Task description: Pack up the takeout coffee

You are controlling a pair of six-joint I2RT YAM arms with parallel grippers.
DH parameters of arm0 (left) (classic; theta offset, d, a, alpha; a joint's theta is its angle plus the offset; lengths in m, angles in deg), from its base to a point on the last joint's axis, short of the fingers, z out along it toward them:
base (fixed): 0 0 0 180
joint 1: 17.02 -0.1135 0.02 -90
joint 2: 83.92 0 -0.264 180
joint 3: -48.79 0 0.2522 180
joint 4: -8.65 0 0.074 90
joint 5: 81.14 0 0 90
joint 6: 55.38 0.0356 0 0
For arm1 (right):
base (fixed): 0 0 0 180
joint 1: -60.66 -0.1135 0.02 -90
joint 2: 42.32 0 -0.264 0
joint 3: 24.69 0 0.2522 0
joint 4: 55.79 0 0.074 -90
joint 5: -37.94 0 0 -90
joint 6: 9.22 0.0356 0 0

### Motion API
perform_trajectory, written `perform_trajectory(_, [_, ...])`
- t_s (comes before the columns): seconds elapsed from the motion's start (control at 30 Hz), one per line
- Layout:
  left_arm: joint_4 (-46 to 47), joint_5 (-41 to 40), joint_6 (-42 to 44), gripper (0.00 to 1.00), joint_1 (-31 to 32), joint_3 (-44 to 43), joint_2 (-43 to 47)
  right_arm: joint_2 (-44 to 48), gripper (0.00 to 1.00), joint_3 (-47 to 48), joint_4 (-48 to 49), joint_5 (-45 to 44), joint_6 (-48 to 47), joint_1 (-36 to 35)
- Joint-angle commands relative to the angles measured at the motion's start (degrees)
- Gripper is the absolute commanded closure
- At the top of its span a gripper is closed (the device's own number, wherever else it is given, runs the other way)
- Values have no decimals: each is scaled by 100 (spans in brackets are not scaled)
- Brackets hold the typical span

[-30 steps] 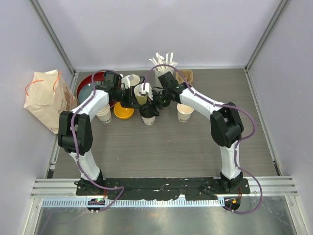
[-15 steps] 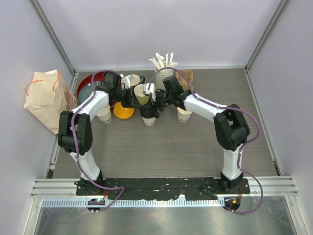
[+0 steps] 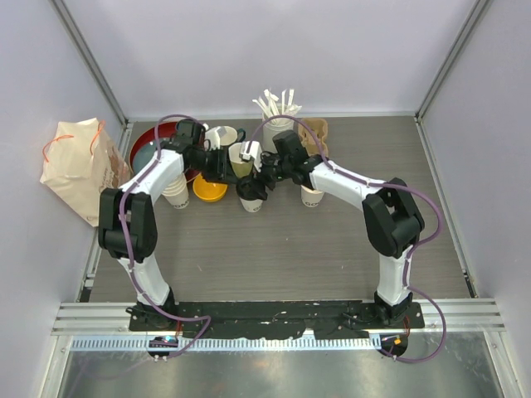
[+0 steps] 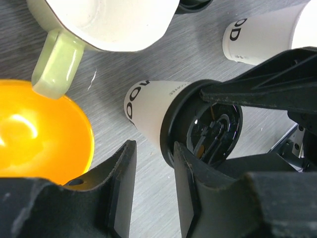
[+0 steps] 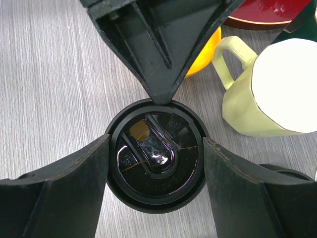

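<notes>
Grey wood-grain table (image 5: 49, 74) fills the workspace, with a clutter of cups and dishes toward the back. Among them one lidded cup (image 4: 148, 106) stands upright, white with a dark print on its side and a black lid (image 5: 156, 163) on top. It sits just beside an orange bowl (image 4: 34, 134) and close in front of a pale yellow mug (image 5: 267, 94).

Both arms meet over this cup. The right gripper (image 5: 156, 141) straddles the lid, one finger on each side, and both are closed in against the rim. The left gripper (image 4: 152, 148) comes at the cup from the opposite side with its jaws only narrowly parted and nothing between them. One fingertip (image 4: 178, 148) lies against the lid's edge.

A second cup (image 4: 262, 34) of the same kind stands near the first, apart from it, on the right arm's side. Its top is partly in view, with no black lid on it.

A red bowl (image 5: 262, 12) sits behind the orange one, a stack of white cups (image 3: 176, 196) stands by the left arm, and a paper bag (image 3: 79, 162) sits at the table's far left edge.
</notes>
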Motion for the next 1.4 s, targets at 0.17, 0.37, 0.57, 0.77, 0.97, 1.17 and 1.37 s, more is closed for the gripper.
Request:
perform_trajectory(0.17, [-513, 256, 268, 54, -256, -393, 614, -378, 39, -201, -382, -1122, 326, -119])
perform_trajectory(0.37, [-496, 177, 382, 50, -493, -288, 921, -616, 39, 141, -382, -1245, 396, -260])
perform_trajectory(0.57, [-487, 177, 409, 49, -546, -209, 966, -818, 38, 440, -417, -1210, 414, -330])
perform_trajectory(0.77, [-478, 256, 400, 49, -581, -200, 948, -809, 19, 581, -636, -1201, 475, -339])
perform_trajectory(0.97, [-452, 344, 400, 49, -582, -165, 913, -704, 9, 862, -751, -1184, 844, -339])
perform_trajectory(1.17, [-434, 353, 427, 48, -582, -112, 904, -484, 8, 977, -689, -1105, 897, -339])
perform_trajectory(1.37, [-452, 370, 444, 45, -582, -129, 869, -414, 7, 1117, -821, -1087, 818, -330])
